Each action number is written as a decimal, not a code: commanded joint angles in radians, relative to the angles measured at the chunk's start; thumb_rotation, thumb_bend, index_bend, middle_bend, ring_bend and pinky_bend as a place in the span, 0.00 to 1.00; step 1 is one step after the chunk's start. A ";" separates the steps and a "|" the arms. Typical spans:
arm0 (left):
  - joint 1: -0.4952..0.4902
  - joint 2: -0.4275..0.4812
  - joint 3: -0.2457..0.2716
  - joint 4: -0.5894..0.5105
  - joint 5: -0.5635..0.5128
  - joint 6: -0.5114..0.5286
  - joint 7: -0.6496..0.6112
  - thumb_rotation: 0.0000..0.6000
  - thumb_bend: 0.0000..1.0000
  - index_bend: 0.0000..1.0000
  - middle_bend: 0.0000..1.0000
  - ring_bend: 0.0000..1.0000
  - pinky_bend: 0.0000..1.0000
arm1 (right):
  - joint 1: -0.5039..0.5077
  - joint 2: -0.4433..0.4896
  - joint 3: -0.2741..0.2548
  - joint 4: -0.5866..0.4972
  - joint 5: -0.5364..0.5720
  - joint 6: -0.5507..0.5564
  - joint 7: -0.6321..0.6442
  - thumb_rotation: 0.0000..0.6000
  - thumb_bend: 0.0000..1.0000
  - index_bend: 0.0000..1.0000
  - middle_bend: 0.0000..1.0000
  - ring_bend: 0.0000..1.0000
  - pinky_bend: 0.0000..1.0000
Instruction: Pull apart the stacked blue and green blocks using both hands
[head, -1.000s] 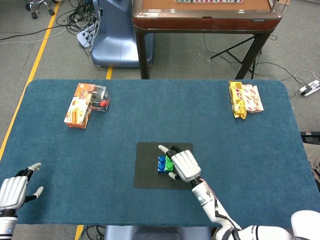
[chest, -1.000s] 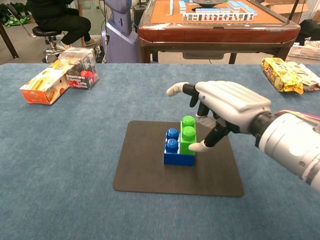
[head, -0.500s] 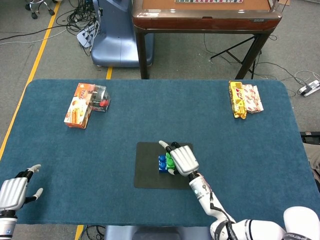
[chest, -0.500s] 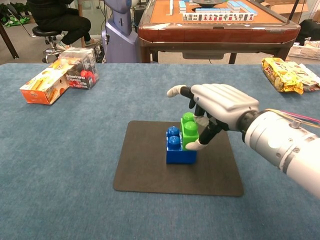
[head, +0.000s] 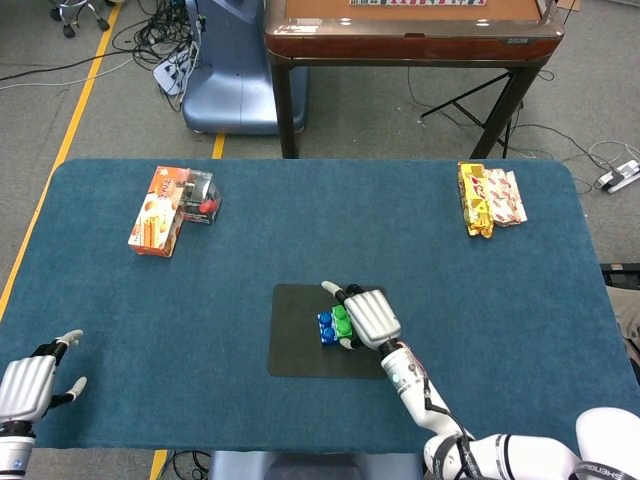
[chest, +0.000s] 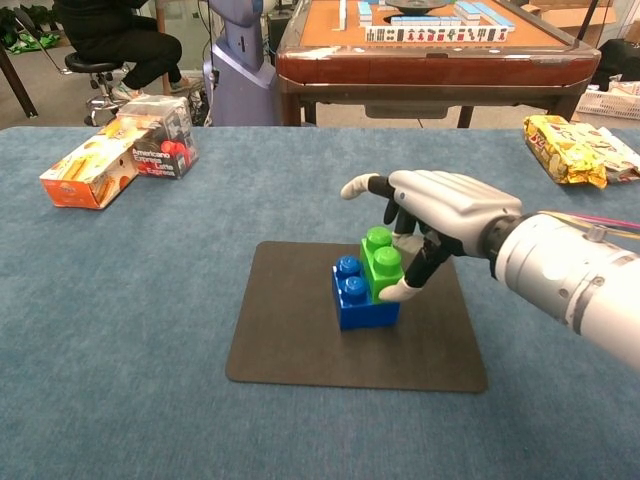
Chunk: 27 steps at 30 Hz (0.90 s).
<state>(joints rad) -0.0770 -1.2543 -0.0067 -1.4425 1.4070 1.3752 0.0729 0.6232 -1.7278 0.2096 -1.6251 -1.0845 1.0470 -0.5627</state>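
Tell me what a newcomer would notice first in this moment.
The right hand reaches over the black mat at the table's middle, its thumb against the green block stacked on the blue block. The left hand waits open at the table's near left corner.

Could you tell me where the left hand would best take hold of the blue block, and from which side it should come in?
Probably the blue block by its long low base, coming from the robot's left. That side is bare, while the right hand has its fingers on the green block stacked on the right half. The left hand waits at the table edge.
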 joint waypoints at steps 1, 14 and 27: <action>0.000 0.000 0.000 -0.001 0.000 0.000 0.000 1.00 0.28 0.24 0.30 0.34 0.66 | 0.008 0.024 0.006 -0.037 0.049 -0.008 -0.021 1.00 0.00 0.20 1.00 1.00 1.00; -0.002 0.001 0.002 -0.007 0.002 -0.005 0.006 1.00 0.28 0.24 0.30 0.34 0.66 | 0.048 0.049 0.019 -0.096 0.219 0.027 -0.112 1.00 0.00 0.28 1.00 1.00 1.00; -0.001 0.001 0.002 -0.007 0.002 -0.006 0.004 1.00 0.28 0.24 0.30 0.34 0.66 | 0.088 0.059 0.010 -0.111 0.287 0.030 -0.113 1.00 0.00 0.36 1.00 1.00 1.00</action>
<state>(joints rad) -0.0782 -1.2538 -0.0046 -1.4490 1.4095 1.3695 0.0773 0.7106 -1.6694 0.2198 -1.7357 -0.7982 1.0774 -0.6755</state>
